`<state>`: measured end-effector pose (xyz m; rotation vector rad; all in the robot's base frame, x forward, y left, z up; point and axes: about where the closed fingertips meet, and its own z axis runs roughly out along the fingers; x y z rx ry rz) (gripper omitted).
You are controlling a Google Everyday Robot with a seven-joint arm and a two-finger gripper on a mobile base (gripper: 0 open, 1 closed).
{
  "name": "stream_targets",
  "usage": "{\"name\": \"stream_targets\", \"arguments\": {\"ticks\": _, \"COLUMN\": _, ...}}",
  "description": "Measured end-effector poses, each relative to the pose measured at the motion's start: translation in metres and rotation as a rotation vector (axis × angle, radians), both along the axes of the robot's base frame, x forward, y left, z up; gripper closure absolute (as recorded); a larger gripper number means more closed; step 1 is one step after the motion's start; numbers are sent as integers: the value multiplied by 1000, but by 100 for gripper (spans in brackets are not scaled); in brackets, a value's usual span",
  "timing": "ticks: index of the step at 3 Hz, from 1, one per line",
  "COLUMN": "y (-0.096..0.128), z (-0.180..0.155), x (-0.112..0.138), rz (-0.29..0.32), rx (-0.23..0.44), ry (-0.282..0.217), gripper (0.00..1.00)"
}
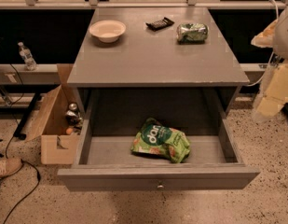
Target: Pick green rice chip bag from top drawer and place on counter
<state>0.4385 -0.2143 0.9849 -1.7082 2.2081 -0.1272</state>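
The bench [148, 55] is the largest item, a flat grey top. Its near half carries nothing, so I judge that area the natural set-down zone. Below it, the top drawer [111, 177] stands pulled out toward the near side, which exposes its floor to access from above. A cardboard box [52, 120] sits on the ground at left, well apart from the work.

The gripper [273, 93] hangs at the right edge of the view, beside the cabinet and well apart from the drawer. It is open.

The green rice chip bag [161, 140] lies crumpled on the drawer floor, near the centre. Its round dark green logo bears white letters, turned from upright, and I cannot read them reliably.

On the far part of the bench rest a bowl [107, 30] at left, a drink can [192, 32] at right and a dark wrapper [160, 24] between them. No writing on these is legible. The knob [160, 186] marks the centre of the drawer front.
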Motion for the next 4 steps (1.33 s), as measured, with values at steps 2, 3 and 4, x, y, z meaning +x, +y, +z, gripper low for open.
{"name": "stream_targets", "arguments": {"ticks": 2, "y": 8, "z": -26, "x": 6, "rz": -21, "rx": 50, "ry": 24, "gripper": 0}}
{"name": "stream_targets", "arguments": {"ticks": 3, "y": 18, "z": -69, "x": 13, "rz": -74, "rx": 122, "ry": 62, "gripper": 0}}
{"name": "stream_targets", "arguments": {"ticks": 4, "y": 28, "z": -102, "x": 17, "rz": -130, "rx": 207, "ry": 73, "gripper": 0}}
